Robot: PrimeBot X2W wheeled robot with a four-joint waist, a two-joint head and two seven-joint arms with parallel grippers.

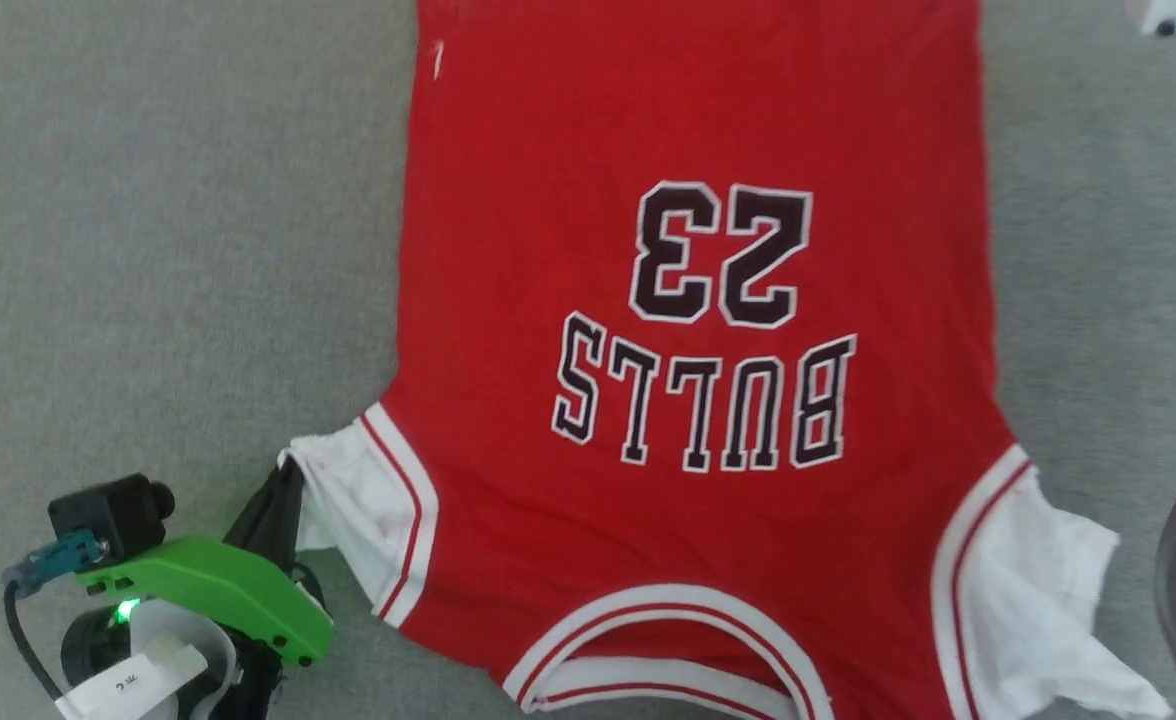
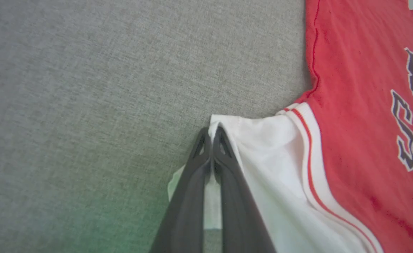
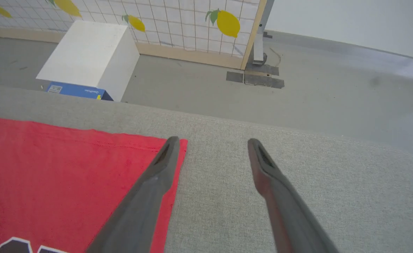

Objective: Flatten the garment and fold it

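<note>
Left gripper (image 2: 211, 135) clamps the shirt (image 1: 698, 120) by its sleeve (image 2: 273, 158). Draw it outward, low and taut. Right gripper (image 3: 211, 142) gapes at the hem (image 3: 87, 134) corner.

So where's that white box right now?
In the right wrist view, the white box sits on the floor at upper left, beyond the grey surface's far edge, in front of the lemon-print screen.

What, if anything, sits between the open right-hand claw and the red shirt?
Nothing visible. The right claw hangs open at a hem corner of the garment, one finger over the red fabric, the other over the grey covering. The left claw is shut on the white sleeve.
</note>
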